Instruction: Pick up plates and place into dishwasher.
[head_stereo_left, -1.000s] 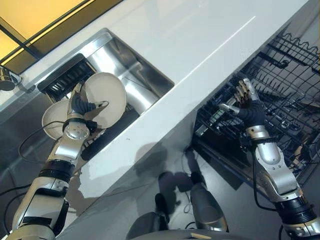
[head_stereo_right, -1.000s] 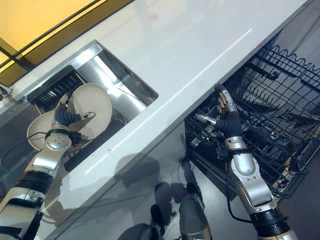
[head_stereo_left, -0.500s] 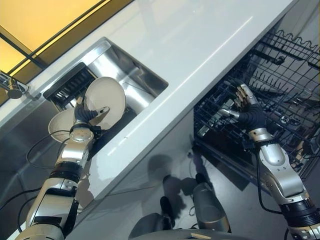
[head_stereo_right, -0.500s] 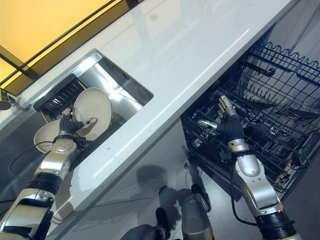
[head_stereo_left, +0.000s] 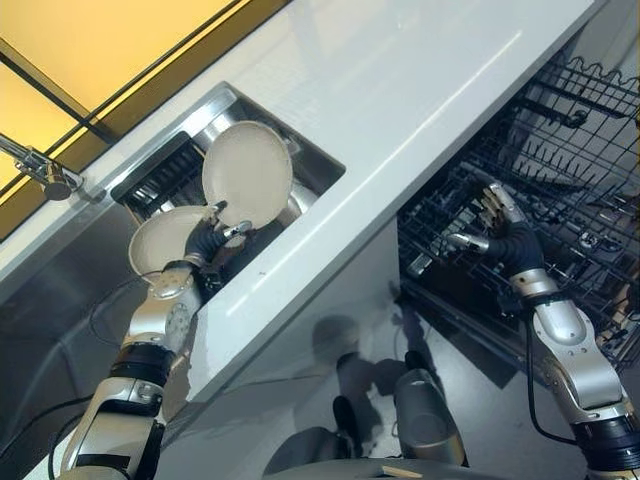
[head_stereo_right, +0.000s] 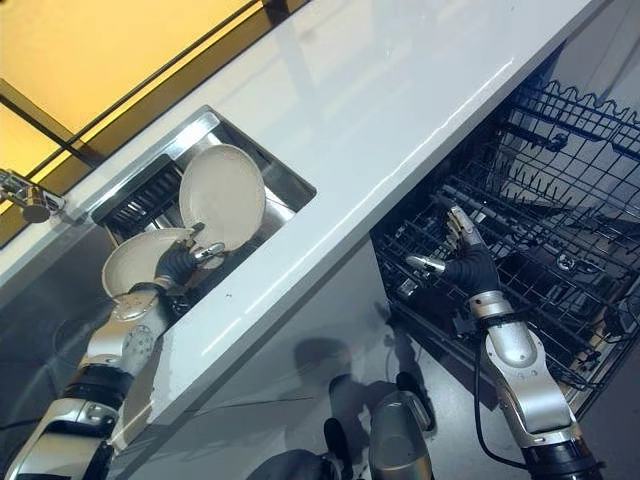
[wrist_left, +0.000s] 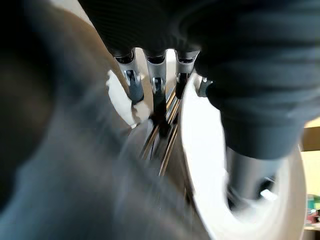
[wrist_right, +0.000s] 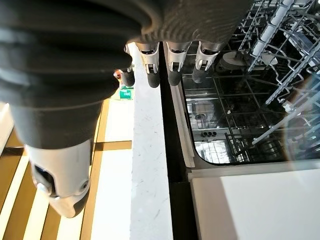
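Left hand: the left hand (head_stereo_left: 207, 240) is at the near edge of the sink (head_stereo_left: 322, 167), its fingers and thumb just starting to close around the lower rim of a plate (head_stereo_left: 247, 174).
First plate: the plate stands nearly upright in the sink, its pale round face turned toward the camera, not yet lifted.
Left wrist view: the thumb lies against the plate's white rim (wrist_left: 210, 165) while the fingers (wrist_left: 156, 85) reach down on the other side of it; the view is blurred.
Second plate: another plate (head_stereo_left: 160, 236) lies to the left of the first one, partly behind the left hand, at the left end of the sink; whether the two plates touch cannot be told.
Sink rack: a dark slatted rack (head_stereo_left: 165, 175) sits at the far left corner of the sink, behind both plates.
Tap: a metal tap (head_stereo_left: 45, 172) stands at the far left, beyond the sink.
Counter: the white counter (head_stereo_left: 420, 80) runs from the sink to the right, over the dishwasher.
Dishwasher: the dishwasher rack (head_stereo_right: 560, 200), a dark wire basket, is pulled out to the right below the counter edge.
Right hand: the right hand (head_stereo_right: 468, 262) hovers over the near left part of the rack, fingers straight and spread, thumb out to the side, holding nothing.
Right wrist view: the straight fingers (wrist_right: 172, 62) point toward the counter edge and the wire rack (wrist_right: 240, 110).
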